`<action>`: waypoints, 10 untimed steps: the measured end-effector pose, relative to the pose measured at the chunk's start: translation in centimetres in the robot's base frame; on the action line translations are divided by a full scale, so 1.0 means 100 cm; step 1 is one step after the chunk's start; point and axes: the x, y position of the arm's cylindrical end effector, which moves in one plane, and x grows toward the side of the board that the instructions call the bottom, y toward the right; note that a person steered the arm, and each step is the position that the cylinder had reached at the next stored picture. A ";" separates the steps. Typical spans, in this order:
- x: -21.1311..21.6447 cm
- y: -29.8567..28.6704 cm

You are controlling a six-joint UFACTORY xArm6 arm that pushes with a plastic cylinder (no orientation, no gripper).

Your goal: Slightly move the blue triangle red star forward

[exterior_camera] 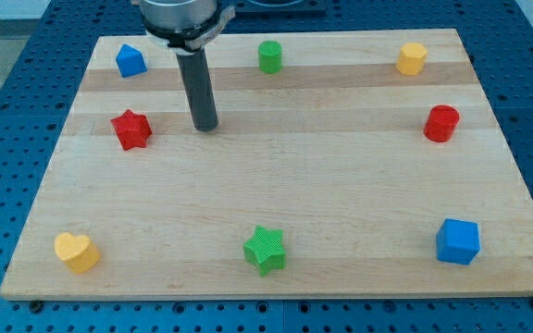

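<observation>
No pincer is fitted and nothing is held: my tip (206,127) is planted on the wooden board (276,194), just to the view's right of the red star (131,129) and apart from it. The blue triangle (130,61) sits above the star, near the top-left corner. The tip is best brought squarely behind each block, then a short, centred nudge given so neither is spun.

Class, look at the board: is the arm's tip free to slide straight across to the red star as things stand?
Probably yes. My tip rests on the board just to the view's right of the red star, apart from it, with only bare wood between them. The blue triangle sits further toward the view's top, out of that path.
</observation>
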 end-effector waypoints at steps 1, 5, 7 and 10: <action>-0.054 -0.002; -0.149 -0.170; -0.046 -0.137; -0.001 -0.136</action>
